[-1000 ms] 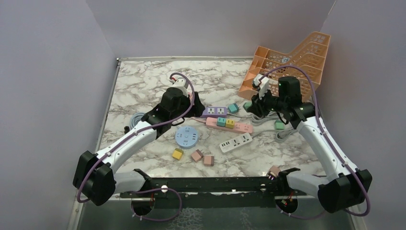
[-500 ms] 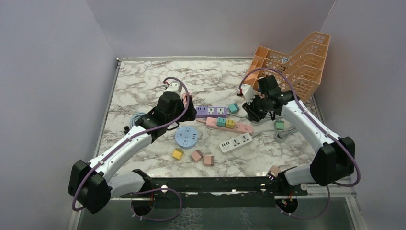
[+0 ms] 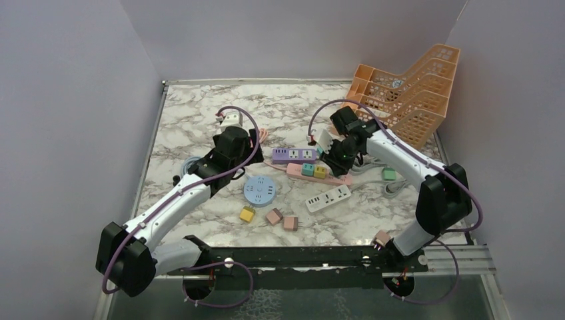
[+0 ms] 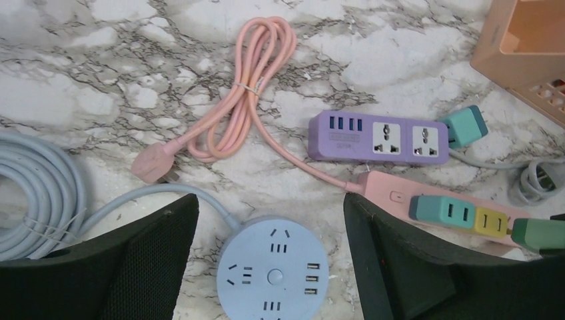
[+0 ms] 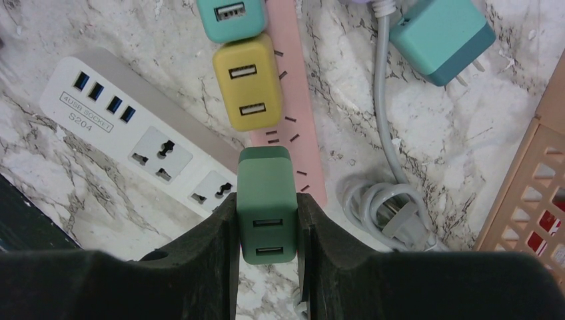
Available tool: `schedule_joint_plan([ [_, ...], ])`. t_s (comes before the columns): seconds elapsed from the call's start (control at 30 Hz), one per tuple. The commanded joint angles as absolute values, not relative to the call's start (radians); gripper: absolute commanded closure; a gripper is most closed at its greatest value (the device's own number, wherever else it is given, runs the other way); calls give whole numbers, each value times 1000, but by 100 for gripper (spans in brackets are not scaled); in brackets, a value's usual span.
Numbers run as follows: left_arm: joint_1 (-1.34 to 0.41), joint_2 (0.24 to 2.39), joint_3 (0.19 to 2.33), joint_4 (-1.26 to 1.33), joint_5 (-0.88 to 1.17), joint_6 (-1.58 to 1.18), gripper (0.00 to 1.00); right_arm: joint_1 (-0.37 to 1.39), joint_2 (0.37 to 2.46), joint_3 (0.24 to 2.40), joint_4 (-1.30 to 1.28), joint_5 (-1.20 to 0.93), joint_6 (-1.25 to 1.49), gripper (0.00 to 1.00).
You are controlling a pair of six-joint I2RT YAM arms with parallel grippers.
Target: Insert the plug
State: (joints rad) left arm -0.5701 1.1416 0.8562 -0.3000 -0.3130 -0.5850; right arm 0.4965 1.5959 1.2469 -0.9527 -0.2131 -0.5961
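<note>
Green plug [image 5: 265,180] pinched tight between right gripper [image 5: 266,203] fingers, centre of right wrist view, over free end of pink power strip [image 5: 288,73], just below yellow plug [image 5: 246,80] seated there. I cannot tell if prongs touch strip. Right arm [image 3: 400,153] in top view: elbow folded at right edge, forearm running up-left, wrist tipped down near frame centre. Left arm [image 3: 173,200] stretched diagonally from lower left. Left gripper [image 4: 270,213] jaws spread wide, holding nothing, above round blue socket [image 4: 273,277].
</note>
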Motion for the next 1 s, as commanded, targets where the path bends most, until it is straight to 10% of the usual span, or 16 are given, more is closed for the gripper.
schedule_joint_plan([
  [0.0, -560, 1114, 887, -286, -430, -564, 16, 531, 1639, 1303, -991, -172, -619, 99],
  [0.97, -550, 1082, 917, -295, -415, -490, 11, 563, 1707, 1234, -864, -131, -707, 99],
])
